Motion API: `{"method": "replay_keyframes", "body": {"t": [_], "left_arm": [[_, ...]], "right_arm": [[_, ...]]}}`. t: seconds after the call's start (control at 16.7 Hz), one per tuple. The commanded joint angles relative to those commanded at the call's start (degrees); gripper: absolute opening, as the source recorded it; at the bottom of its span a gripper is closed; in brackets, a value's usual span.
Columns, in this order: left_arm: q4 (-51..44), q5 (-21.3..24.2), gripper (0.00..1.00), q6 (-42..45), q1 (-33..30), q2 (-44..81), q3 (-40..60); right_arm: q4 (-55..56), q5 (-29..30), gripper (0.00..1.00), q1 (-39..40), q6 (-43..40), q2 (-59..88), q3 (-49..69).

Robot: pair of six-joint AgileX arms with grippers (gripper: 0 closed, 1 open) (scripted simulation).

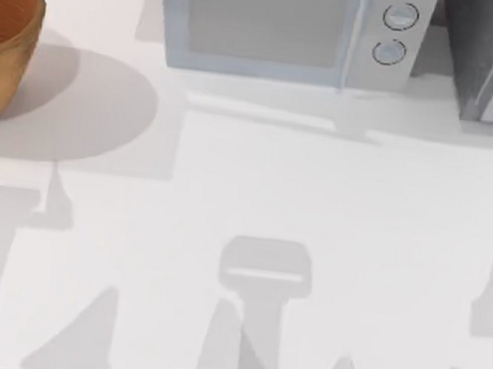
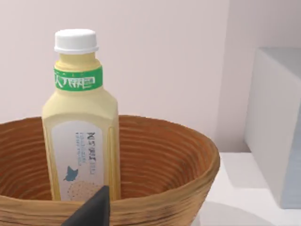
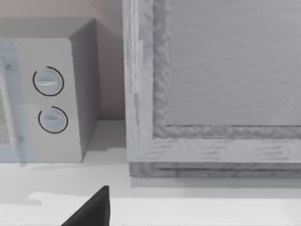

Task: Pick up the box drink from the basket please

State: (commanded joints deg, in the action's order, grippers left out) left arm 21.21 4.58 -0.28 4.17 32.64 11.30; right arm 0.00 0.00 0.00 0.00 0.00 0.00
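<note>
Honestly, can't tell whether the left gripper (image 2: 94, 212) is released or clenched, one dark fingertip pokes in at the bottom of its wrist view. Just beyond, the drink (image 2: 82, 127), really a capped bottle, stands upright inside the basket (image 2: 188, 155). Risk: clipping the rim and tipping it. Microwave (image 1: 291, 25) sits farther back, nothing blocking.

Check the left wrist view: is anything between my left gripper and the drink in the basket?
Only the basket's near wall. The drink, a pale yellow white-capped bottle rather than a box, stands upright inside, its neck and cap well above the rim. A dark fingertip sits low before the wall; coming over the rim looks open.
</note>
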Motion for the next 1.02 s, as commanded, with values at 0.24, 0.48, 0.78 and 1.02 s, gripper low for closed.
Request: {"method": "replay_keyframes", "body": {"t": [0.24,0.48,0.78,1.02], "left_arm": [[13.9,3.4,1.0,0.4,3.1,20.5,8.0],[27.3,7.3,1.0,0.7,6.6,41.4,16.0],[40.9,11.9,1.0,0.8,10.7,64.0,24.2],[47.7,14.6,1.0,0.9,13.0,76.3,28.5]], "right_arm": [[0.0,0.0,1.0,0.0,0.0,0.0,0.0],[0.0,0.0,1.0,0.0,0.0,0.0,0.0],[0.0,0.0,1.0,0.0,0.0,0.0,0.0],[0.0,0.0,1.0,0.0,0.0,0.0,0.0]]}}
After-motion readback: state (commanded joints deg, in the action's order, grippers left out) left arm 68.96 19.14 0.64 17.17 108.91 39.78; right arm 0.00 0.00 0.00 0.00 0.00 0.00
